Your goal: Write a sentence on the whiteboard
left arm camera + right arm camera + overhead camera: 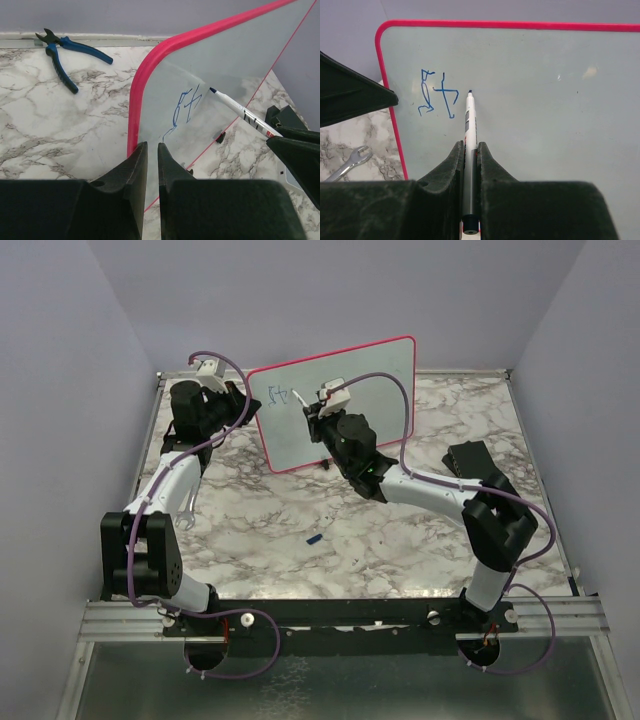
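A grey-veined white marble-patterned table [400, 530] carries everything. The large rectangular whiteboard with rounded corners and a thin pink-red frame [370, 390] stands upright on its long edge at the far middle of the table, its face turned toward the arms. The left gripper [152, 147] sits at the board's left edge, its black fingers drawn almost together on the frame there. The right gripper [470, 147] faces the board's front, its jaws clamped on the barrel of a slim white marker with a dark blue tip [469, 120]; the tip touches the white surface just to the right of the writing. A pair of blue-handled pliers [85, 50] lies flat on the table beyond the board's left edge, and a silver open-ended wrench [350, 162] lies on the table in front of that edge. The sentence, in thin blue handwritten lettering [437, 97], so far shows only two rough characters near the board's upper left corner. A tiny blue piece [314, 538] rests on the table, well apart from the board.
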